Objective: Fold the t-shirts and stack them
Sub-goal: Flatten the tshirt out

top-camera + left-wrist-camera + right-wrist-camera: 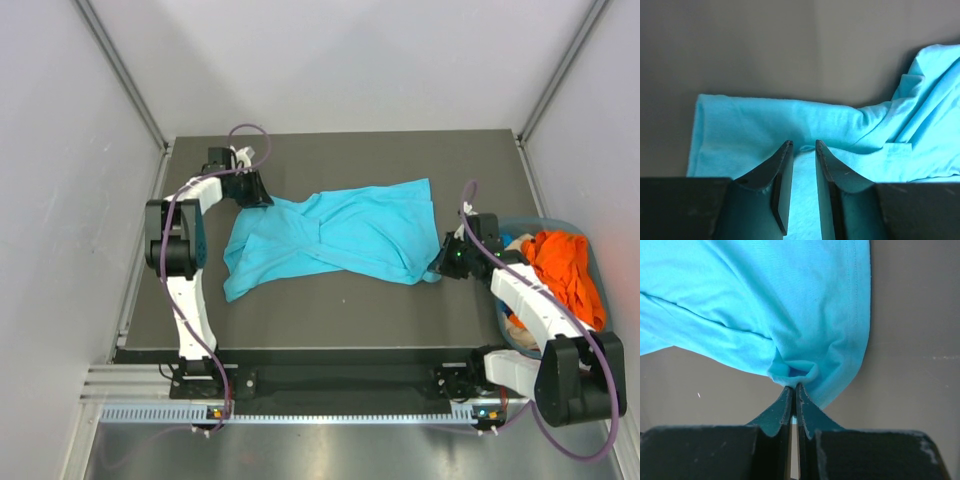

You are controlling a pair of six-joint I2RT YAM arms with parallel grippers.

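Observation:
A bright turquoise t-shirt lies crumpled across the middle of the dark table. My left gripper sits at its far left corner. In the left wrist view the jaws stand a little apart, with the shirt's cloth showing in the gap between them. My right gripper is at the shirt's right end. In the right wrist view it is shut on a bunched fold of the turquoise cloth.
A blue-grey basket stands off the table's right edge beside the right arm, with an orange t-shirt heaped in it and a bit of beige cloth below. White walls enclose the table.

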